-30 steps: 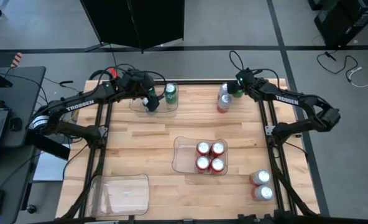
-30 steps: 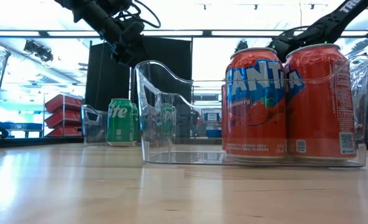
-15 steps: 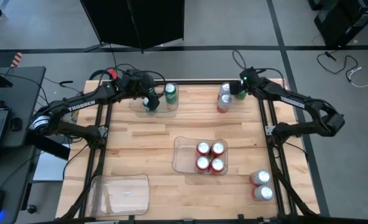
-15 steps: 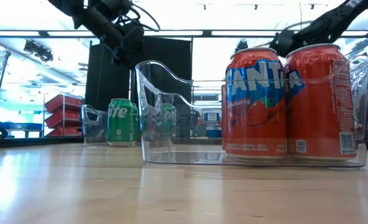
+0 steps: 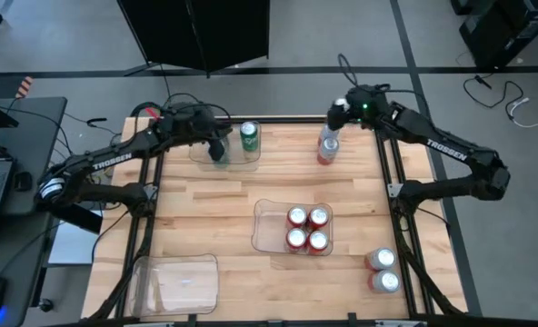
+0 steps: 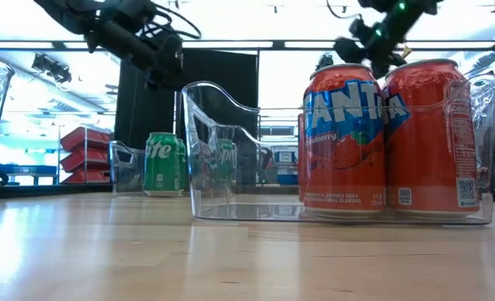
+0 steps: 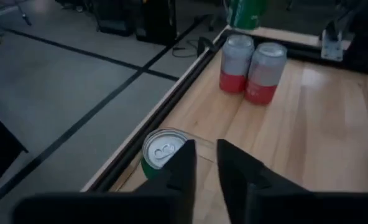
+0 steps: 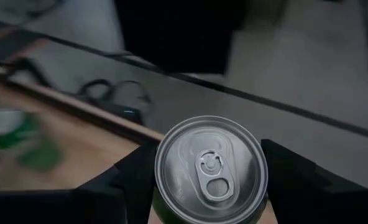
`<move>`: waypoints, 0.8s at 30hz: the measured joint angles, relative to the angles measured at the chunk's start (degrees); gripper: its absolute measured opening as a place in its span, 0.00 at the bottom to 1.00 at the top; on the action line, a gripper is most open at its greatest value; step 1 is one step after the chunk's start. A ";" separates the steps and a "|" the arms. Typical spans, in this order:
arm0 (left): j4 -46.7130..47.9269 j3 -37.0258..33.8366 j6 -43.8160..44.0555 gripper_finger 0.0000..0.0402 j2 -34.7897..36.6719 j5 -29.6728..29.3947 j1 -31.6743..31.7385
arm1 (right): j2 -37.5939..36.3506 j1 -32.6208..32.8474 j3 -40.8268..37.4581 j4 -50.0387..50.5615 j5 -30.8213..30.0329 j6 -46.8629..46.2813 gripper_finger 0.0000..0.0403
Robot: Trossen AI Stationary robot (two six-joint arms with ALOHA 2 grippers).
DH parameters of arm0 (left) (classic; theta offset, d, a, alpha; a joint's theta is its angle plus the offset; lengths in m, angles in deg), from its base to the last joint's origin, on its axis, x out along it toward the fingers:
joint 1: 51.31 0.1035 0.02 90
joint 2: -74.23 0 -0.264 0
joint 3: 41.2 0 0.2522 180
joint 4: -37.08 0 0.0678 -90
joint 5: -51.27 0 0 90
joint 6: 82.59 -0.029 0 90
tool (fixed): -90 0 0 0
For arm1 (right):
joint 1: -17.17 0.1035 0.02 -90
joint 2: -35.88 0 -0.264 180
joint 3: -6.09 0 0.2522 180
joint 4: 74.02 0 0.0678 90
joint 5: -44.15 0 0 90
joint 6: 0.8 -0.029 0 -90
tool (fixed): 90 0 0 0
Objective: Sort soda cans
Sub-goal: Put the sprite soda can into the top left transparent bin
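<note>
My right gripper is at the far edge, shut on a green soda can held up in the air. Below it, two silver-and-red cans stand on the wood. My left gripper hangs over the far clear tray, just left of the green can standing in that tray. Its fingers are almost together with nothing between them. Several red cans fill the middle tray. My right gripper pinches the green can between its two fingers, one on each side of its wall just under the silver top. The fingers slant downward from the table's right. The can is lifted clear of the table with its top up.
An empty clear tray lies at the near left corner. Two silver cans stand at the near right. Bare wood lies between the far tray and the middle tray. A black frame runs around the table's edges.
My right gripper has risen from the table beside the two silver-and-red cans and drifted toward the far edge. It has taken the green can up with it, clear of the wood. My left gripper has nearly closed beside the green can in the tray.
</note>
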 joint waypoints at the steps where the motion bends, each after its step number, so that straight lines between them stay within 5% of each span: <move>1: -0.32 -0.72 -0.02 0.13 0.92 0.99 0.29 | 0.76 1.69 1.10 -0.68 0.21 0.25 0.59; 6: -4.58 -4.10 -0.15 0.01 5.33 7.37 0.57 | 6.08 9.42 6.54 -4.29 0.70 1.58 0.59; 24: -3.74 -9.48 -0.11 0.01 18.18 7.00 0.57 | 37.23 22.33 34.15 -7.42 8.23 8.93 0.59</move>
